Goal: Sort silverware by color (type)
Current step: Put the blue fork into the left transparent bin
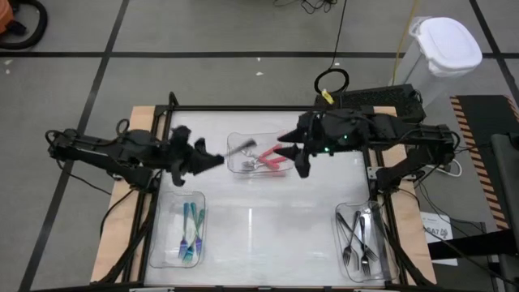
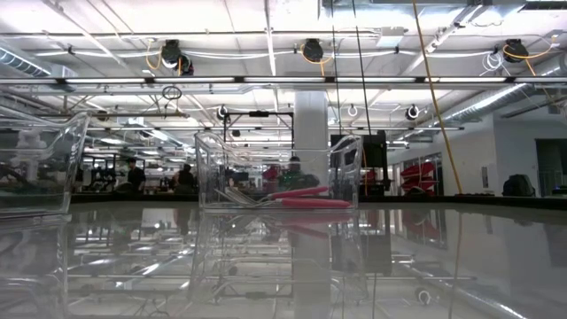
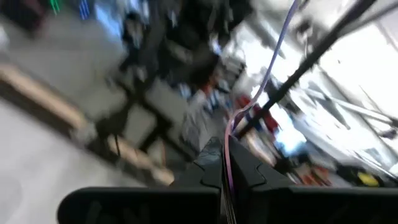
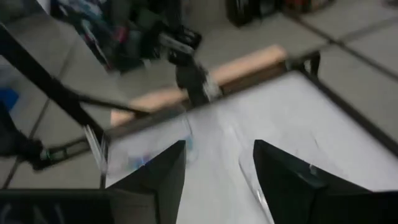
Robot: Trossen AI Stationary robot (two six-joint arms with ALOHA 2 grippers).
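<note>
Silverware lies in three clear trays. The far middle tray (image 1: pixel 253 156) holds pink-handled pieces (image 2: pixel 306 200) with metal heads. The near left tray (image 1: pixel 180 235) holds teal-handled pieces (image 1: pixel 190 229), and the near right tray (image 1: pixel 362 237) holds dark grey forks (image 1: pixel 363 235). My left gripper (image 1: pixel 217 161) hovers just left of the middle tray, shut on a slim, pale pinkish utensil (image 3: pixel 261 87). My right gripper (image 1: pixel 297 159) hangs open above that tray's right end, with nothing between its fingers (image 4: pixel 165 174). Neither gripper shows in the low view. My left gripper pinches one end of the slim utensil (image 3: pixel 226 163) between its two shut fingers, seen edge-on in the left wrist view. The utensil sticks out forward past the fingertips, along the fingers, lifted clear of the table. Which end it holds I cannot tell.
The glossy white tabletop (image 1: pixel 268 223) lies bare between the two near trays. A dark frame (image 1: pixel 243 108) rims the table. A white-lidded bin (image 1: pixel 444 49) stands on the floor beyond the far right corner.
</note>
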